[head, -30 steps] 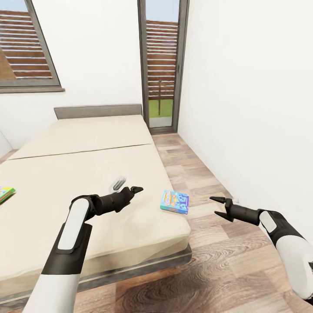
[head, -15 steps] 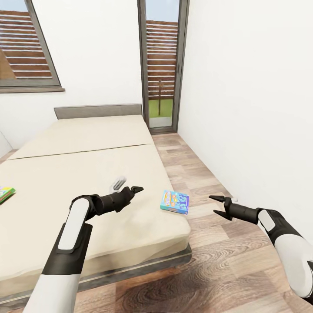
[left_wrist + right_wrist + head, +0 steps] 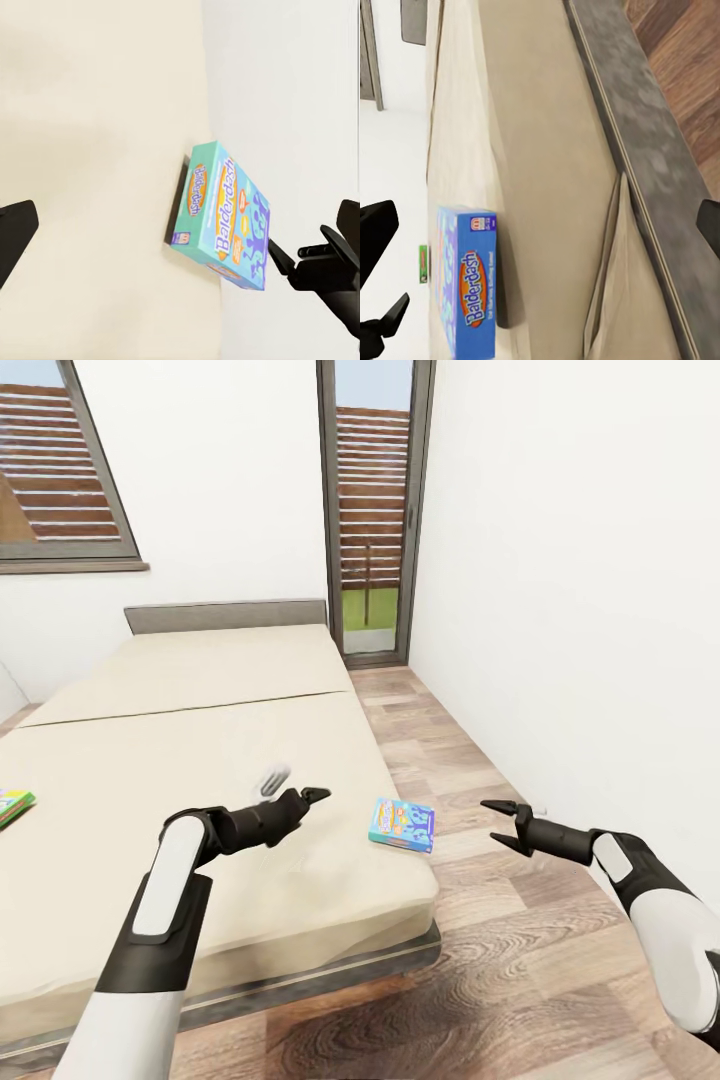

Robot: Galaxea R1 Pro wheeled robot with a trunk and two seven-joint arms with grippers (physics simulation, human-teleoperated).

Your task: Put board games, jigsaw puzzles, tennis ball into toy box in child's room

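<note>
A blue Balderdash board game lies flat near the bed's front right corner. It also appears in the left wrist view and the right wrist view. A second board game, green and multicoloured, lies at the bed's left edge and shows as a small green box in the right wrist view. My left gripper hovers open over the mattress, left of the blue box. My right gripper is open over the floor, right of that box, pointing at it. Both are empty.
A white wall runs close along the right, leaving a narrow strip of wood-plank floor beside the bed. A tall glass door stands at the far end, and a window is at the back left.
My right gripper has risen slightly and turned a little, still aimed at the blue box. The left arm and the games have not moved.
</note>
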